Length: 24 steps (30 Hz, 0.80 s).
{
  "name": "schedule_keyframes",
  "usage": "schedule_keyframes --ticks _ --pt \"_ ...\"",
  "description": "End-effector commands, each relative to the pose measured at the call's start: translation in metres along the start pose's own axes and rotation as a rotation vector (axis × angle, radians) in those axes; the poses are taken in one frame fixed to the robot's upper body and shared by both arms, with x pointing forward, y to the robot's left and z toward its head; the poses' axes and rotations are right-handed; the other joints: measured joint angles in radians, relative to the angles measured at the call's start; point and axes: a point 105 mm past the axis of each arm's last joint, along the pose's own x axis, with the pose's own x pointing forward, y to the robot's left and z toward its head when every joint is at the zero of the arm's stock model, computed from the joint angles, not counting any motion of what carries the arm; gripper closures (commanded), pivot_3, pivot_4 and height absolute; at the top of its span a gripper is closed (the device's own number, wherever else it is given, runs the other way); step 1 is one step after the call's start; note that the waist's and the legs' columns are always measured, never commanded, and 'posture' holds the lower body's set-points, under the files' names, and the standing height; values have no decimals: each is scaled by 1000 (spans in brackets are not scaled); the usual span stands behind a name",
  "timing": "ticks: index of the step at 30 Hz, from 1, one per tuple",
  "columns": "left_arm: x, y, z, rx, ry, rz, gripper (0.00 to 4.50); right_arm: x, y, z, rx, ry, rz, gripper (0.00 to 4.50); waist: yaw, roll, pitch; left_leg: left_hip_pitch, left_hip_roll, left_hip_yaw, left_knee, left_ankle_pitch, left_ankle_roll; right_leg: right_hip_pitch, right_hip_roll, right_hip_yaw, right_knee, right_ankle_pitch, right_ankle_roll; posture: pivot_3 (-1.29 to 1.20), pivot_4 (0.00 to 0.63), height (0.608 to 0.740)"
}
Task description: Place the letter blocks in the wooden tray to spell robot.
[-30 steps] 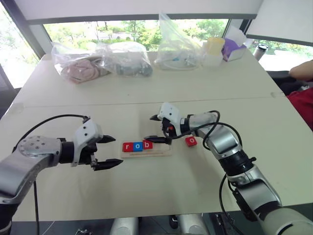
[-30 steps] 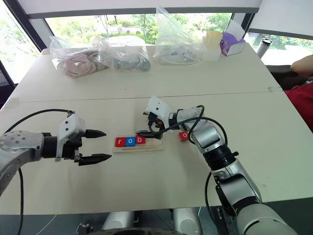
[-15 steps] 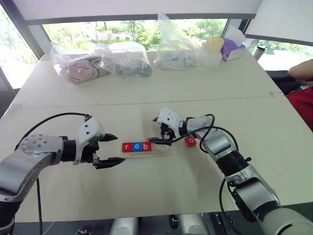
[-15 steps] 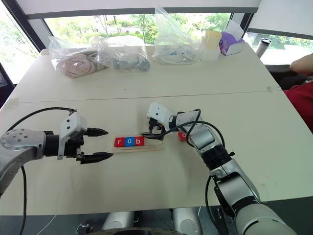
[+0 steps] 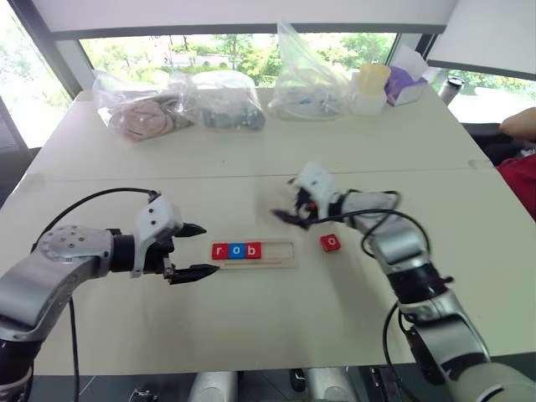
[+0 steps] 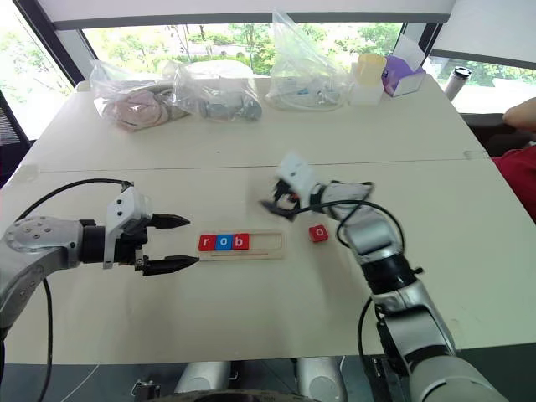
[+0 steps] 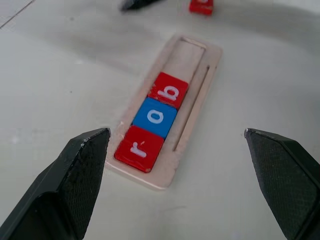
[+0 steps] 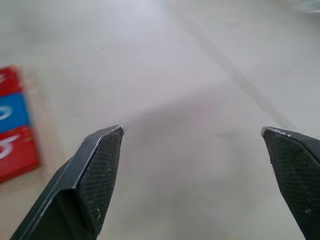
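The wooden tray (image 5: 254,253), at the frame's centre on the table (image 5: 276,327), holds r, o, b at its left end, with a red o block (image 5: 330,243) loose beside its free end, below the spread, empty right hand (image 5: 293,213), while the left hand (image 5: 196,249), spread too, hovers left of it.

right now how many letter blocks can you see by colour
red letter blocks: 3 (r and b in the wooden tray, o on the table to its right)
blue letter blocks: 1 (o in the tray)
total: 4
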Motion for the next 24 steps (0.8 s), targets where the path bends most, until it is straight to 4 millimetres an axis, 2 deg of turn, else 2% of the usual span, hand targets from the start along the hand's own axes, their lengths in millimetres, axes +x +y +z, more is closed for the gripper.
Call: schedule_keyframes --ticks 1,4,7,14,18,19,21,23,24 --pt "7 -7 15 48 -38 -49 0 -37 -9 -2 166 32 -213 39 -3 0 0 1 0 0 0 0 0 0 0 0 0 0 0 0 150 740" --pt "15 -7 19 58 -55 -75 0 -60 -6 -14 307 92 -363 39 -9 0 0 1 0 0 0 0 0 0 1 0 1 0 0 0 150 740" --pt "22 -6 19 62 -61 -108 0 -76 9 -25 407 166 -452 39 -12 1 -1 3 0 0 0 0 0 0 3 1 2 -1 -3 0 150 740" --pt "30 -2 16 70 -55 -140 0 -80 37 -32 483 244 -438 39 -10 1 -1 3 1 0 0 0 0 0 4 0 2 -2 -3 0 150 740" --pt "31 0 14 76 -51 -147 0 -80 43 -35 476 264 -426 39 -11 1 -1 2 1 0 0 0 0 0 4 0 2 -1 -4 0 150 740" --pt "31 1 15 76 -53 -148 0 -80 40 -28 407 212 -388 39 -11 1 -1 2 1 0 0 0 0 0 4 0 2 -1 -4 0 150 740" --pt "30 1 13 76 -49 -152 0 -91 30 -11 130 88 -229 39 -7 3 0 1 0 1 1 0 0 0 3 0 1 -2 -3 0 150 740" --pt "29 1 13 71 -48 -160 0 -106 26 -10 37 48 -46 39 -6 4 1 1 -1 2 1 0 0 3 0 0 -1 -5 3 0 150 740" --pt "28 0 13 71 -46 -167 0 -111 19 -14 32 49 -17 39 -8 2 1 2 -1 2 1 0 0 4 0 0 -3 -5 4 0 150 740"
